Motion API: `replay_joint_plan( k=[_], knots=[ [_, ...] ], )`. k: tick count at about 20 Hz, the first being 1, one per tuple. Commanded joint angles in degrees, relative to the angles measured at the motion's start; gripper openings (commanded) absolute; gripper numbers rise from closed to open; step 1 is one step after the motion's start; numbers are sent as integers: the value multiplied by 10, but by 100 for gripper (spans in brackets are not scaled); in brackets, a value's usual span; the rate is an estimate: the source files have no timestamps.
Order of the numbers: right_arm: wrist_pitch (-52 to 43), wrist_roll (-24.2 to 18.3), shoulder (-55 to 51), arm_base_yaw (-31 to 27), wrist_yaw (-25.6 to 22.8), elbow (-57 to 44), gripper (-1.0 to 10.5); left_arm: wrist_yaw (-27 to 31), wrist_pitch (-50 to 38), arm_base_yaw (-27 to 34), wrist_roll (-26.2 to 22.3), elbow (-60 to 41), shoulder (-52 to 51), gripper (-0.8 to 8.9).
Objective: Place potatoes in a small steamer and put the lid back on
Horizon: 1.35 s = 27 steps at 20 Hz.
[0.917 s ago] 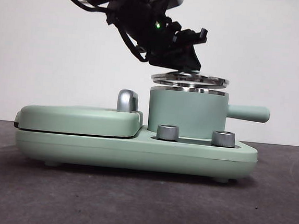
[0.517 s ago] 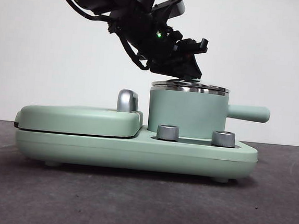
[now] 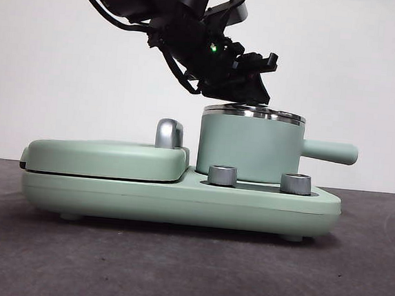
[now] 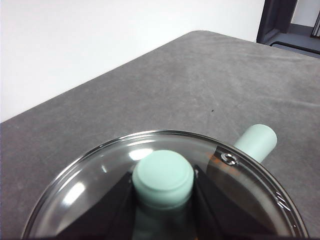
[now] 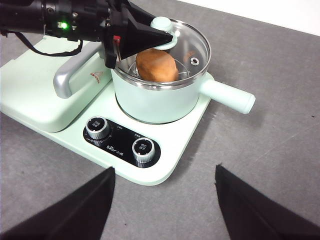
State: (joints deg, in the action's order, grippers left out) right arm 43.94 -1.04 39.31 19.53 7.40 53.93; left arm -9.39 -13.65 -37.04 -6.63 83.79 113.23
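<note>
The fingers of the left gripper stand on both sides of the small mint-green knob and press against it, so this gripper is closed on the lid. The lid lies flat on the steel rim of the small steamer, and the left arm comes down to it from the upper side of the front view. Through the glass, the right wrist view shows the potato inside the pot, lying on a wire rack, its long axis about level.

The right gripper hangs high above the surface, well apart from the appliance; its fingers are wide apart and hold nothing.

The surface is dark grey and looks like felt. Behind it is a plain white wall, and in the left wrist view a dark door frame shows at the far corner of the room.

The steamer's straight handle is level and points away from the flat hinged cover. This cover is closed, with a steel handle just beside the pot. Two steel dials stand on the base in front of the steamer. Nothing lies between the right gripper and the appliance.
</note>
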Motion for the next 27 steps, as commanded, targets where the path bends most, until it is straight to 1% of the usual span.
replay_joint_plan(
  k=[1, 2, 3, 5, 6, 13, 14, 15, 16, 18, 20, 21, 24, 27],
  knots=[
    [-6, 4, 3, 2, -2, 3, 307, 4, 38, -5, -15, 2, 24, 9],
    [-6, 4, 3, 2, -2, 3, 307, 4, 42, -5, -15, 2, 23, 18],
    [-6, 4, 3, 2, -2, 3, 307, 4, 48, -5, -15, 2, 18, 59],
    [-3, 4, 3, 2, -2, 3, 307, 4, 54, -5, -15, 2, 6, 203],
    [-2, 4, 3, 2, -2, 3, 307, 4, 56, -5, -14, 2, 1, 236],
    [-2, 5, 3, 2, -1, 3, 307, 3, 127, -2, -12, 2, -84, 254],
    [-2, 5, 3, 2, -1, 3, 307, 3, 142, 0, -2, 2, -99, 254],
    [-2, 5, 3, 2, 0, 3, 307, 3, 161, 5, 20, 2, -113, 254],
    [-2, 5, 3, 2, 0, 3, 307, -5, 188, 12, 48, 2, -127, 254],
    [-1, 6, 3, 2, 1, 3, 308, -50, 248, 31, 91, 2, -153, 253],
    [-1, 6, 3, 2, 1, 3, 308, -114, 304, 56, 105, 1, -177, 249],
    [-1, 6, 3, 2, 1, 3, 308, -134, 330, 67, 104, 1, -191, 249],
    [-2, 6, 4, 2, 8, 3, 308, -138, 396, 104, 104, -7, -234, 249],
    [0, 7, 12, 2, 21, 3, 308, -138, 413, 142, 104, -49, -292, 249]
  ],
)
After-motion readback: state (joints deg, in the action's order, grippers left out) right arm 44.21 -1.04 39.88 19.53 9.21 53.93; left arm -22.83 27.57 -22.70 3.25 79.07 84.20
